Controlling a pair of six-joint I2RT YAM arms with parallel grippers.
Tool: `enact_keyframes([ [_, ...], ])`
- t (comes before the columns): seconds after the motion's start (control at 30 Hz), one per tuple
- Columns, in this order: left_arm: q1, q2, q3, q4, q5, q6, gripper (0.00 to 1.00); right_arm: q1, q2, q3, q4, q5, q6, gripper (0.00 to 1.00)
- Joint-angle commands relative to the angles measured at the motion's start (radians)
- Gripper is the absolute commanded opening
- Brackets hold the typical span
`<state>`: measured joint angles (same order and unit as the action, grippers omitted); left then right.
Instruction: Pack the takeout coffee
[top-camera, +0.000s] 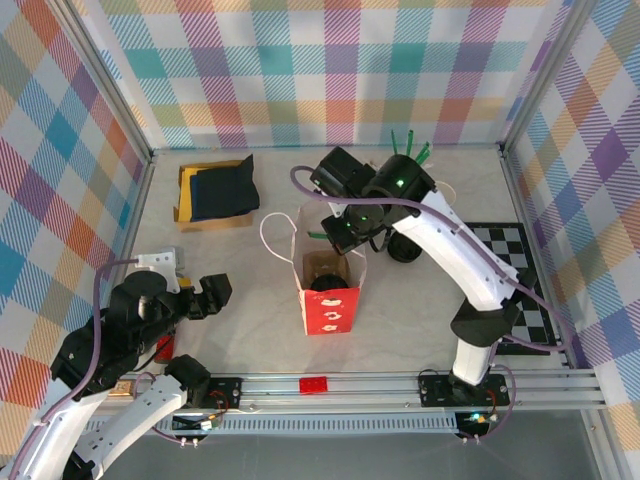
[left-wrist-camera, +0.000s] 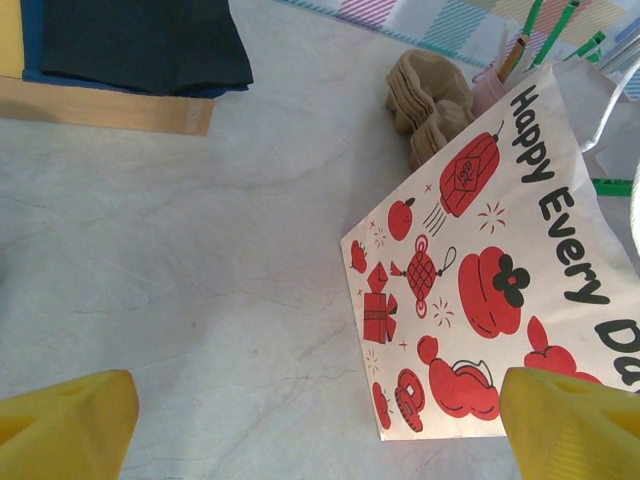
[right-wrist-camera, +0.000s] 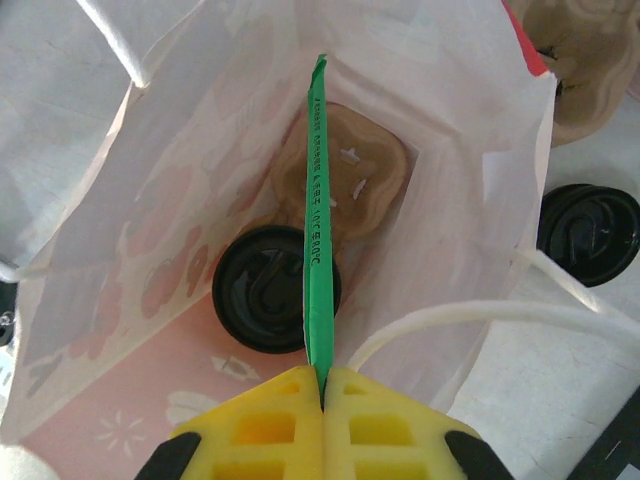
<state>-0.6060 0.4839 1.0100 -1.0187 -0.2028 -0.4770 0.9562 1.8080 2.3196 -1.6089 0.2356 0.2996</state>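
A white paper bag (top-camera: 331, 312) with red prints stands open mid-table. Inside it, a takeout coffee shows its round black lid (right-wrist-camera: 262, 290) beside a brown cardboard carrier (right-wrist-camera: 352, 180). My right gripper (right-wrist-camera: 323, 378) hovers over the bag's mouth, shut on a green wrapped straw (right-wrist-camera: 314, 200) that points down into the bag. A second black-lidded cup (right-wrist-camera: 590, 232) stands on the table just right of the bag. My left gripper (top-camera: 200, 298) is open and holds nothing, high at the left, well clear of the bag (left-wrist-camera: 480, 300).
A pink cup of green straws (top-camera: 410, 150) stands at the back. Another brown carrier (left-wrist-camera: 430, 100) lies behind the bag. A dark cloth on a yellow sheet (top-camera: 215, 190) sits back left. A checkered mat (top-camera: 520, 270) lies at the right, and the bag's white handles (right-wrist-camera: 470, 318) loop near my right fingers.
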Motion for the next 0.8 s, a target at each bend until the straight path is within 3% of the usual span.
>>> enact_keyframes([
  [0.0, 0.011, -0.001, -0.014, 0.01, -0.012, 0.02, 0.93, 0.005, 0.012, 0.043, -0.178, 0.057, -0.004, 0.03],
  [0.77, 0.011, -0.007, -0.019, 0.0, -0.019, 0.021, 0.93, 0.007, 0.085, 0.021, -0.177, 0.068, -0.025, 0.06],
])
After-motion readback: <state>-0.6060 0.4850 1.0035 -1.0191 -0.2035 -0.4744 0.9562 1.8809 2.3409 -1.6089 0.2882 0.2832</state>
